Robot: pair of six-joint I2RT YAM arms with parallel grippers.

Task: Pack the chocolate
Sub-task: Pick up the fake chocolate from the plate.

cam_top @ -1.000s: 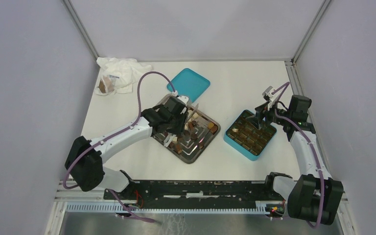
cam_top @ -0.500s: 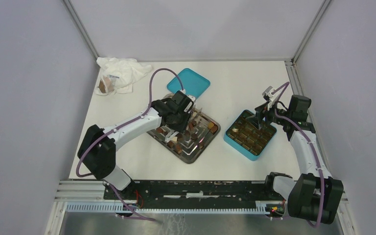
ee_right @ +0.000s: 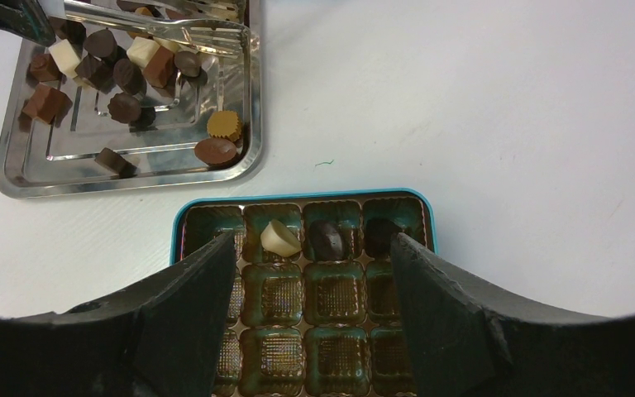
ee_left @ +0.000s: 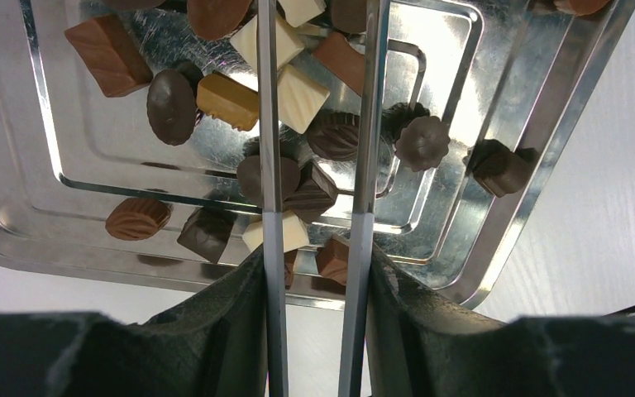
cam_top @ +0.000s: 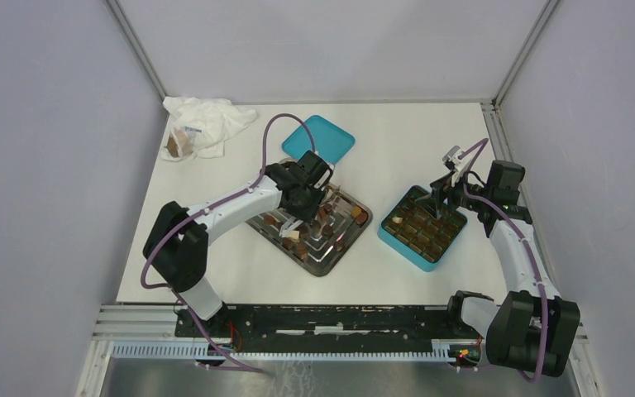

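In the last sec my left gripper dipped and turned a little over the tray (ee_left: 74, 157), and my wrist now sits above its far-left part, pitched down so the tongs (ee_left: 269, 124) reach across the tray's middle. The grip didn't change. My left fingers (ee_left: 252, 273) are pressed onto the tongs' 2 steel blades, which stand a little apart, not yet nipping anything. The chocolate (ee_left: 310, 192) is nearly all loose in the tray, approx. 20 pcs, and 1 dark cube lies right between the blades with cream and ribbed dark pcs just past it. Nothing has left the tray, so I reckon this is only re-aiming for the next pick. Next I'd lower and squeeze. My right gripper (ee_right: 312, 248) hasn't moved. It hovers over the teal box (ee_right: 298, 197) beside the tray, fingers spread wide and holding nothing. That box has 1 cream and 1 dark pc in the row nearest the tray, maybe a 3rd; most cells are empty, so packing is at an early stage.
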